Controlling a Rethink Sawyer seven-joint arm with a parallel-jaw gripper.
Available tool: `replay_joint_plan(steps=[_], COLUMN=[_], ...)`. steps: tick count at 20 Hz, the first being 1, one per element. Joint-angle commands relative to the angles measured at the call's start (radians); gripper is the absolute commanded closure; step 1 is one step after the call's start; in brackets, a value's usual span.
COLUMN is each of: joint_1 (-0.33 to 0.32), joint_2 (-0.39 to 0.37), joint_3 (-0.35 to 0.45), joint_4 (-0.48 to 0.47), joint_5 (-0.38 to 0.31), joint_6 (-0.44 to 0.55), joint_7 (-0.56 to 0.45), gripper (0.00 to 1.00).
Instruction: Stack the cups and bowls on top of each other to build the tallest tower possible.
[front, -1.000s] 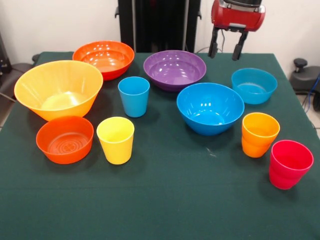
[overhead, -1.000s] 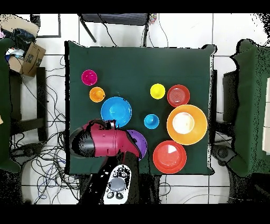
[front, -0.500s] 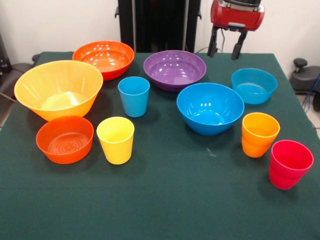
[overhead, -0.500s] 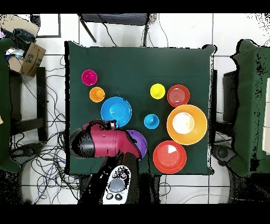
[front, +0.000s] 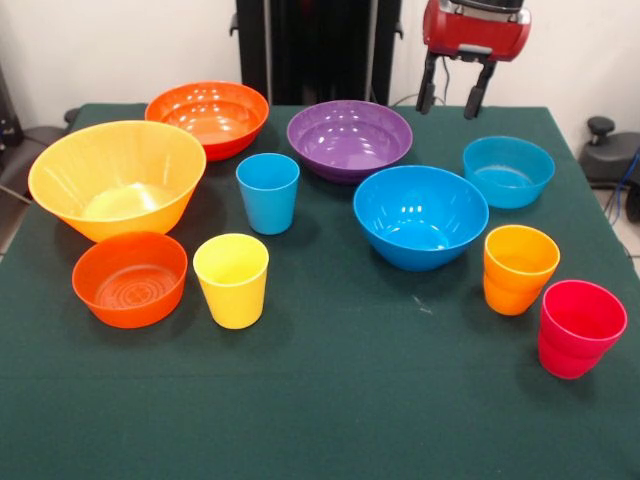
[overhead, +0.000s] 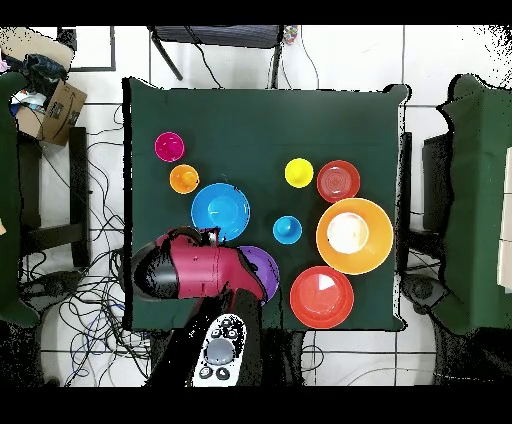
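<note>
All cups and bowls stand apart and upright on the green table. Bowls: big yellow-orange, wide orange, small orange, purple, big blue, small teal-blue. Cups: blue, yellow, orange, pinkish red. My gripper hangs open and empty high above the table, between the big blue and teal-blue bowls. In the overhead view the red arm covers the teal-blue bowl and part of the purple bowl.
The robot's black pedestal stands behind the table. Cables and a cardboard box lie on the floor to the table's side in the overhead view. A black chair stands at the table's near side.
</note>
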Motion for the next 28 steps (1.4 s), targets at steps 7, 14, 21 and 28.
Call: replay_joint_plan(steps=[7,14,21,28], joint_1=[0.010,0.013,0.016,0.023], joint_2=[0.056,0.053,0.054,0.059], joint_3=[0.044,0.042,0.038,0.031], joint_4=[-0.037,-0.033,-0.034,-0.037], joint_5=[0.019,0.021,0.022,0.024], joint_6=[0.055,0.051,0.052,0.048], joint_7=[0.161,0.167,0.170,0.176], gripper=[0.00,0.00,0.00,0.00])
